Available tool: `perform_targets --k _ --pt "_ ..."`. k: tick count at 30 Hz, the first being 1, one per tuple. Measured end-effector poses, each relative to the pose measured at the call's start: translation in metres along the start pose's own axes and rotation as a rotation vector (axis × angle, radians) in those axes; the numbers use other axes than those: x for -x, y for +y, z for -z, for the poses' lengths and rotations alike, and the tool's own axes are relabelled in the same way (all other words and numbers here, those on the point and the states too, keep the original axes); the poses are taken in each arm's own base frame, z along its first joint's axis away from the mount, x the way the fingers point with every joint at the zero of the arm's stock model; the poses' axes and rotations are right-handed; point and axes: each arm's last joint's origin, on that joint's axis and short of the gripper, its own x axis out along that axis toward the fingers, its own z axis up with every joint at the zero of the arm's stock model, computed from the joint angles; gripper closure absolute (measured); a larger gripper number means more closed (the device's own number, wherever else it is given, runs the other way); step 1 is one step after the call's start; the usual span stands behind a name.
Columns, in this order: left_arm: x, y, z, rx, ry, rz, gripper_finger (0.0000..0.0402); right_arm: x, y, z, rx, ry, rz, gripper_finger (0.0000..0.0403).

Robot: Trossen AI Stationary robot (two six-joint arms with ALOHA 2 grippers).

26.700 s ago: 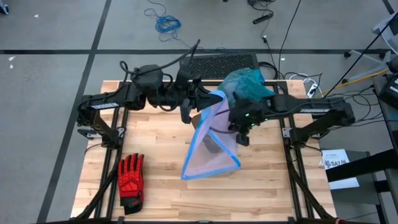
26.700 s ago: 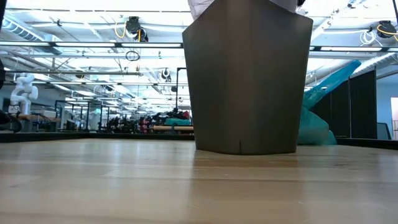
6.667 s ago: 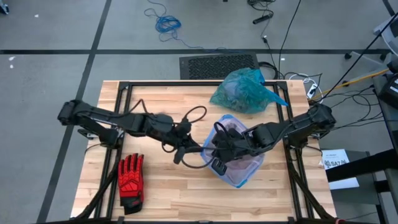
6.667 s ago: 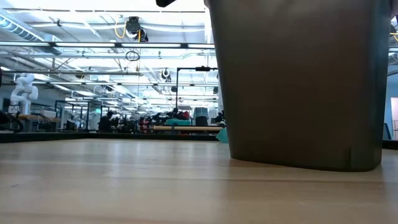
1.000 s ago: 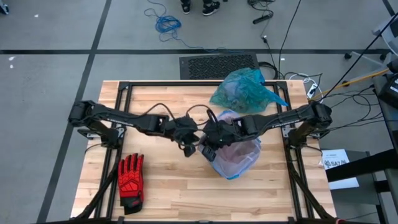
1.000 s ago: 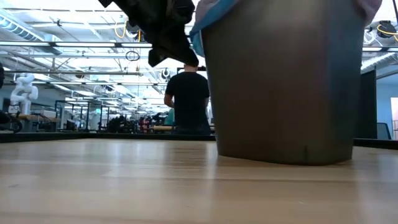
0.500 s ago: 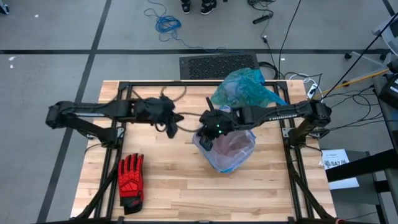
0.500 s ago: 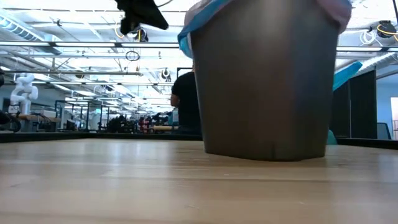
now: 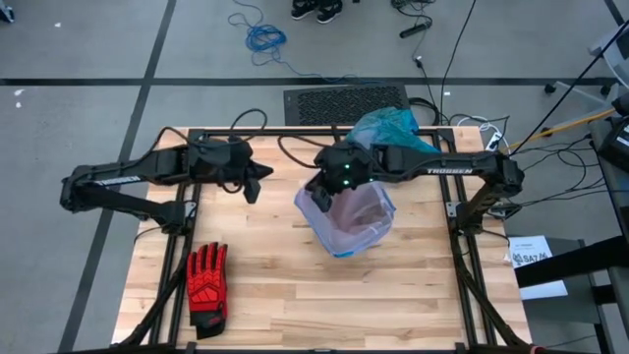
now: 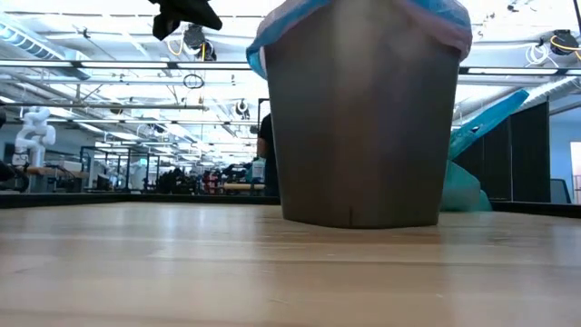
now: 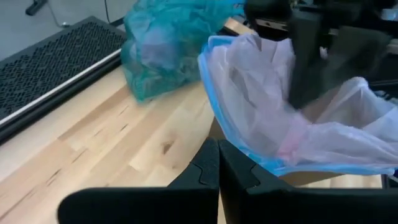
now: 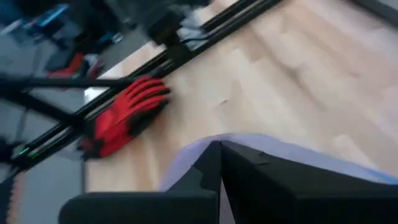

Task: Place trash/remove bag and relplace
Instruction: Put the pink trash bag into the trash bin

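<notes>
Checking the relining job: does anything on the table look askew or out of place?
The lilac liner sits unevenly on the bin, its blue rim lower on one side. The full teal bag lies at the table's far edge, and a red glove lies loose.

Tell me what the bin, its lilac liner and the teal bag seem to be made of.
Bin: probably moulded plastic, dull grey-brown, smooth walls with a faint seam.
Lilac liner: thin translucent plastic film with a blue rim, wrinkled and see-through.
Teal bag: thin translucent plastic, crumpled into soft folds.
</notes>
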Motion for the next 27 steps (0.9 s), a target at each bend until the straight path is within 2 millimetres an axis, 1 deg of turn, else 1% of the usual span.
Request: perform_targets --k 2,4,9,12,14,16,17,18,22,24,27 --pt "0.002 0.000 0.000 0.001 -0.007 0.002 0.0402 0.007 0.003 -0.002 0.010 0.044 -0.041 0.0403" --pt "0.001 0.000 -0.001 0.002 -0.016 0.006 0.0402 0.013 0.006 0.001 0.023 0.107 -0.051 0.0403" --pt "-0.003 -0.005 -0.001 0.017 -0.017 0.025 0.0402 0.028 0.015 0.018 0.068 0.242 -0.006 0.0403" --pt "-0.012 -0.011 0.001 0.033 0.002 0.040 0.0402 0.038 0.023 0.030 0.065 0.319 0.009 0.0403" --pt "-0.018 -0.014 0.004 0.020 0.018 0.013 0.0402 0.045 0.030 0.038 0.085 0.345 0.022 0.0403" --pt "-0.026 -0.014 0.010 0.054 -0.012 -0.028 0.0402 0.053 0.038 0.045 0.117 0.348 0.050 0.0403" --pt "-0.030 -0.014 0.014 0.073 -0.029 -0.022 0.0402 0.056 0.042 0.048 0.132 0.348 0.055 0.0403" --pt "-0.034 -0.013 0.017 0.095 -0.052 0.007 0.0402 0.059 0.045 0.051 0.145 0.345 0.063 0.0403" --pt "-0.050 -0.012 0.032 0.198 -0.152 0.212 0.0402 0.063 0.055 0.061 0.147 0.352 0.090 0.0403" --pt "-0.054 -0.010 0.034 0.247 -0.203 0.305 0.0402 0.064 0.059 0.064 0.132 0.353 0.084 0.0403" --pt "-0.060 -0.009 0.037 0.266 -0.217 0.344 0.0402 0.066 0.067 0.068 0.122 0.340 0.070 0.0403"
